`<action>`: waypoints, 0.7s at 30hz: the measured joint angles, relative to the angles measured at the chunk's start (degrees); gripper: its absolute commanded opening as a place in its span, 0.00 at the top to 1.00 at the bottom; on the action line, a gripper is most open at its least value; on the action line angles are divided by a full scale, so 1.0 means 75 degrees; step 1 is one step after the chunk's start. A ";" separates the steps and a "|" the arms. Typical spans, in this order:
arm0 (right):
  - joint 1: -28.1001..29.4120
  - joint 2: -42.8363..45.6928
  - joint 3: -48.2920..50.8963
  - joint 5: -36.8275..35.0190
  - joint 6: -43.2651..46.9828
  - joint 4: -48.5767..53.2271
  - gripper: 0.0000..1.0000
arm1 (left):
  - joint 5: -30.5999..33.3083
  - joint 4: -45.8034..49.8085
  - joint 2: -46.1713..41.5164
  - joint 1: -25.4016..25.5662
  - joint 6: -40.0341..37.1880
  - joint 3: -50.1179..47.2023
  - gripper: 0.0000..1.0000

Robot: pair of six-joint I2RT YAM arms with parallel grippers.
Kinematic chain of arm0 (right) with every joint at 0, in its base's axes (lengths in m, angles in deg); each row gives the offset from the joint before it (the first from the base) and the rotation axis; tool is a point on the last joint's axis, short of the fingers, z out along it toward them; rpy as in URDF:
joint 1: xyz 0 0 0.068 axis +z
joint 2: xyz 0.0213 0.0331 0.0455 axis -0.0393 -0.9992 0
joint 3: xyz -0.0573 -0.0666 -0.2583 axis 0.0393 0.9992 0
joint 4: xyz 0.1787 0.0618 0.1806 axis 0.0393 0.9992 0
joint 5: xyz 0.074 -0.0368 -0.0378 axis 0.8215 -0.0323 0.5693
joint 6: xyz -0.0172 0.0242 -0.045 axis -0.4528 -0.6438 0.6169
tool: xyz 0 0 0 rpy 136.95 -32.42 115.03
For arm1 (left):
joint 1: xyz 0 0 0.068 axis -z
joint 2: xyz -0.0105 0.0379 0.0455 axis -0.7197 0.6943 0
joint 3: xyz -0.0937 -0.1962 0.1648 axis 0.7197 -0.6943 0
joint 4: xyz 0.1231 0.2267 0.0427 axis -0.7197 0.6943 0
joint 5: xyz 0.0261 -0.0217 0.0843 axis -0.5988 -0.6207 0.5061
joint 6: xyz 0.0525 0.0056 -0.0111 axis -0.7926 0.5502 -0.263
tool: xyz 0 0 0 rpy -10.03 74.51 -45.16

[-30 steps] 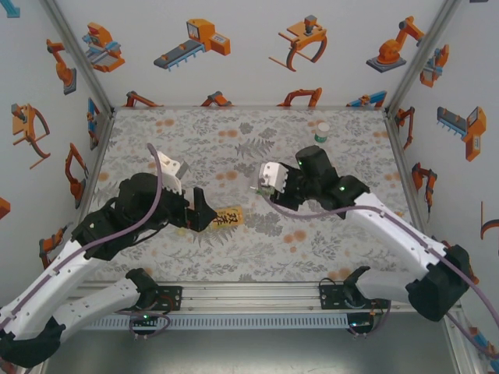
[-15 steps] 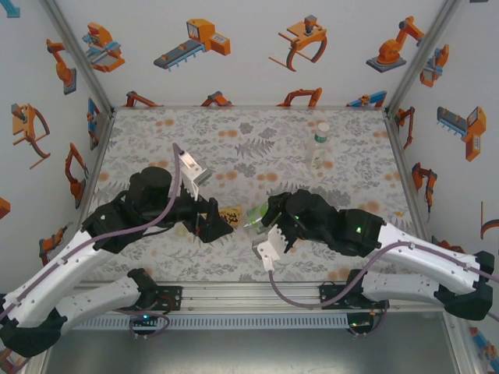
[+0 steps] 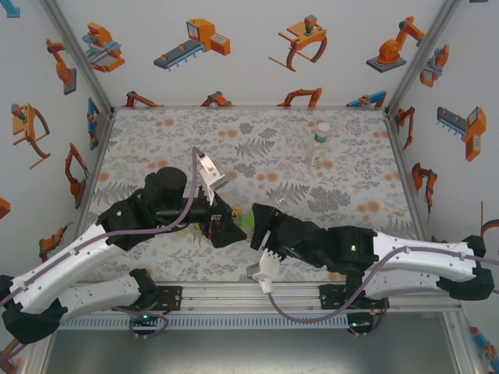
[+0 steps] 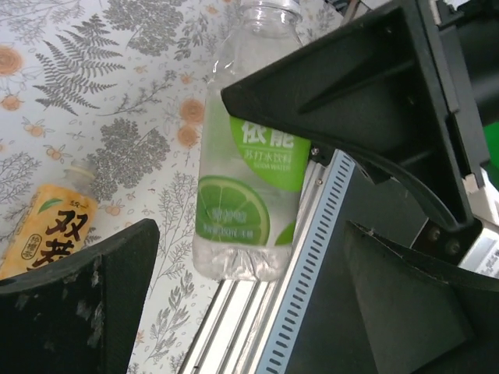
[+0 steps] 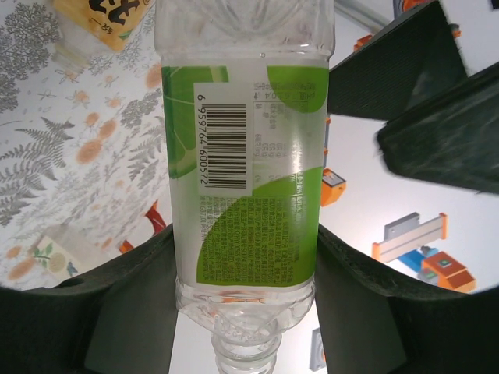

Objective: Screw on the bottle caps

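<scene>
Top external, right hand (image 3: 256,227) holding green-label bottle (image 3: 239,232), near front rail (image 3: 249,293)

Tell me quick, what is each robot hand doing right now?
Left gripper: open, holding nothing.
Right gripper: closed on the green-label bottle.

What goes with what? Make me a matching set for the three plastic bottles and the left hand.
Things:
1. clear plastic bottle with a green lime label
2. amber plastic bottle with a yellow label
3. slim clear plastic bottle
4. left hand

States:
A. lying on the table
B. open
C. gripped by the right hand
D. standing near the far right corner

Pairs: 1-C, 2-A, 3-D, 4-B
</scene>
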 measured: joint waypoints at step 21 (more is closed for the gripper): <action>0.0898 -0.0632 -0.1259 -0.0758 -0.0746 0.0991 0.82 | 0.0629 0.0102 0.0886 0.0959 -0.0871 0.0393 0.22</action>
